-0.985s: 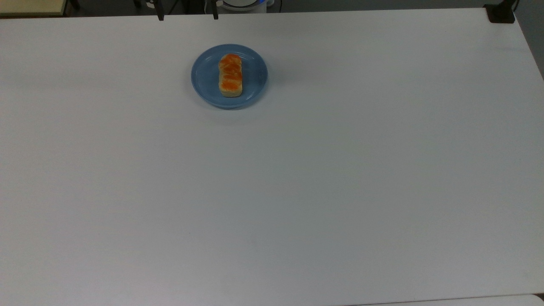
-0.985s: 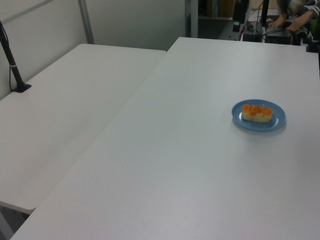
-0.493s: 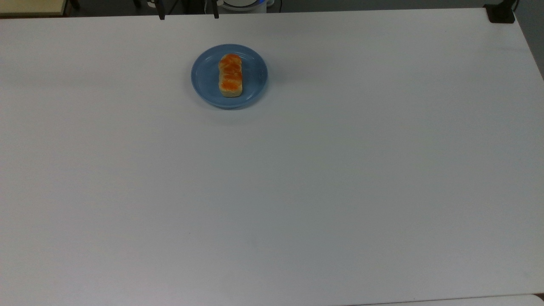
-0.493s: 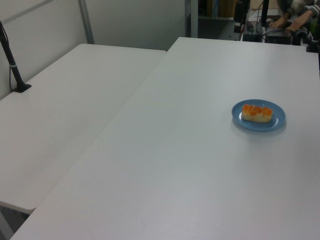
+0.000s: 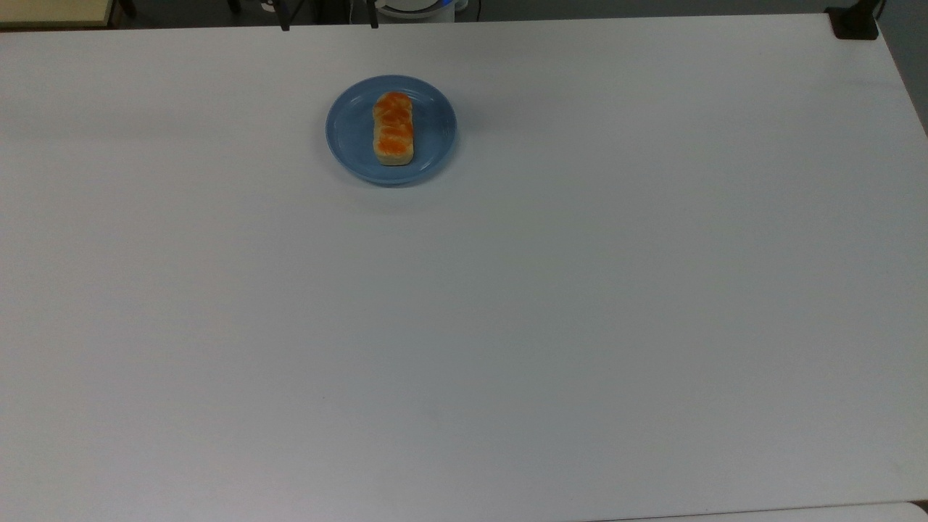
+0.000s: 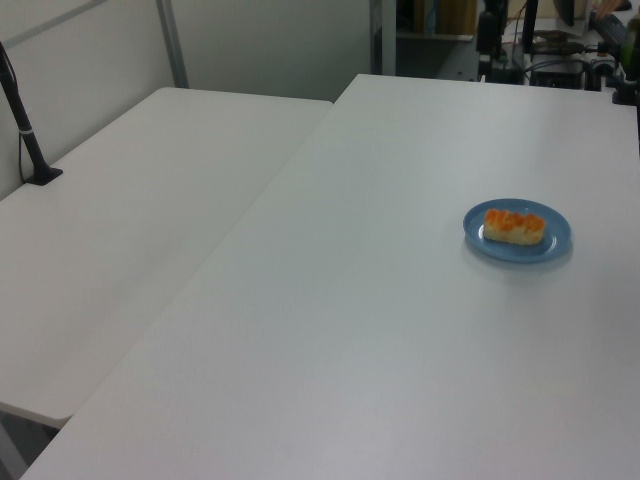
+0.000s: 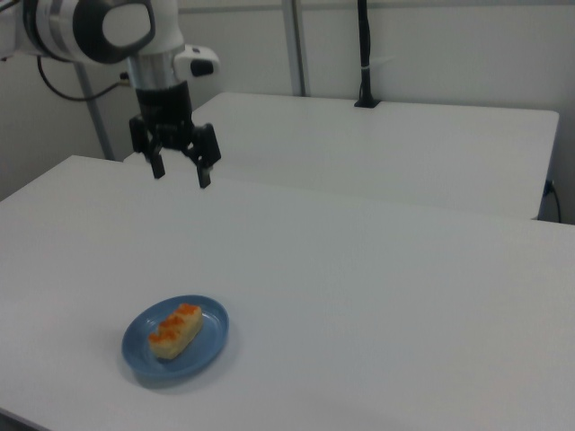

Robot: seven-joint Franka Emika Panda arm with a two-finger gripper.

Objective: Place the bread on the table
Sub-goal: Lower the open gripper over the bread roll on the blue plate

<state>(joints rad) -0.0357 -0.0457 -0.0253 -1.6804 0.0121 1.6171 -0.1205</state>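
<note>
In the top view, the bread point(image 5: 394, 128) lies lengthwise in the middle of a round blue plate point(image 5: 351, 134), which sits on the white bench point(image 5: 507, 304) near its far edge, toward the top view's left; a black clamp base point(image 5: 854, 23) grips the bench's upper right corner, and no writing or label can be read on anything. In the left view, the same loaf point(image 6: 516, 226) rests on the plate point(image 6: 552, 245) at the left view's right, with a second white table point(image 6: 130, 220) butted against the bench point(image 6: 350, 330) and a black post point(image 6: 22, 120) standing on that second table's far left. In the right view, the end effector point(image 7: 181, 176) hangs in the air with its two fingers spread apart and empty, well apart from the bread point(image 7: 174, 330), which sits on the plate point(image 7: 211, 346) near the bench's point(image 7: 386, 296) front edge; nothing stands between them. A black pole point(image 7: 364, 54) rises from the neighbouring table point(image 7: 404, 144) behind.
</note>
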